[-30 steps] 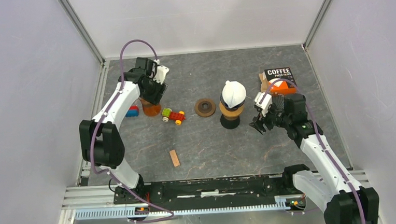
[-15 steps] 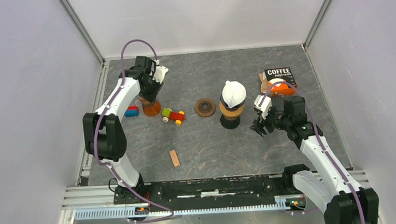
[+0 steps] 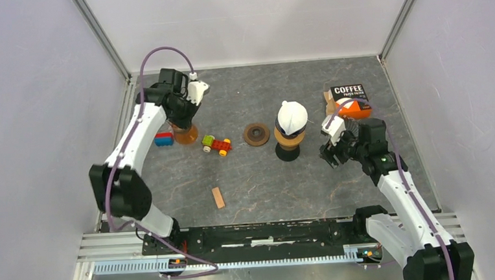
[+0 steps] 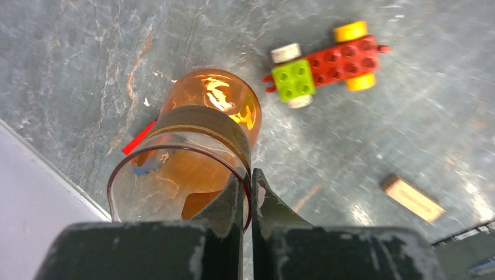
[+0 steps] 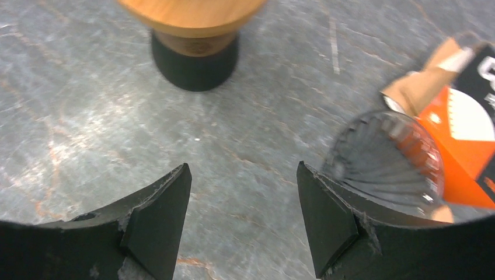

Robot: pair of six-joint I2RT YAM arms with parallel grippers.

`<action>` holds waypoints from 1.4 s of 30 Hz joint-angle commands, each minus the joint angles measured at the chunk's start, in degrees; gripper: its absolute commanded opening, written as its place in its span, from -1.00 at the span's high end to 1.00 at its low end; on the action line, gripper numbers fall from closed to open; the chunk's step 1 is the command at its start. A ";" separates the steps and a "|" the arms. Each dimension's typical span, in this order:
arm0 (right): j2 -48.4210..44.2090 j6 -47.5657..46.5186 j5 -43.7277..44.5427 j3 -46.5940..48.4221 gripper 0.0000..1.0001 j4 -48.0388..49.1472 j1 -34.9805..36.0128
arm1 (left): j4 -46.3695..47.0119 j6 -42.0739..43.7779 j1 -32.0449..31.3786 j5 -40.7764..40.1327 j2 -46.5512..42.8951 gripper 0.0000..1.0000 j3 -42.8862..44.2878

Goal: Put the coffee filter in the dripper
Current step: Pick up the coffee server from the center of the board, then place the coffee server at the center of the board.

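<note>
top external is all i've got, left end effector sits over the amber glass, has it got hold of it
Observer: Yes. The left wrist view shows the left end effector shut on the rim of the amber glass, one finger inside, one outside.
Operator: and the right one
Observer: The right end effector is open, with only bare table between its fingers.
Operator: anything near it
Observer: A clear ribbed cone lies beside one finger, in front of the orange coffee filter box.

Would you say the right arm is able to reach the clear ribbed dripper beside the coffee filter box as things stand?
Probably yes: the right tool is open, and the dripper sits close by one of its fingers, with nothing visible blocking the way.
</note>
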 commanded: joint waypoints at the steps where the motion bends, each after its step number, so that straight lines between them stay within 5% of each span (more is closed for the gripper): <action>1: -1.31 3.06 9.06 5.84 -0.46 -0.62 -2.91 | -5.60 2.06 -5.44 6.98 -13.91 0.95 2.16; 6: 0.13 4.13 12.25 8.32 -0.46 -0.46 -9.67 | -2.57 -2.29 -20.64 8.99 -23.27 0.95 -9.36; 13: 2.46 3.90 8.57 7.95 -0.46 -0.36 -16.31 | 7.30 -2.97 -36.98 6.20 -24.43 0.96 -20.72; 28: 3.12 1.34 4.98 4.28 -0.46 -1.41 -19.89 | 11.56 -0.39 -46.01 4.74 -12.85 0.95 -18.04; 32: 3.41 1.14 4.23 4.19 -0.46 -1.55 -20.00 | 10.92 0.11 -45.95 4.57 -12.19 0.63 -16.70; 39: 3.82 0.80 2.78 3.71 -0.47 -1.25 -20.05 | 7.52 0.63 -46.01 2.97 -14.86 -0.42 -11.92; 42: 3.15 -0.03 0.75 2.87 -0.46 -0.54 -19.98 | 7.75 -0.82 -44.41 2.90 -18.15 -0.67 -9.29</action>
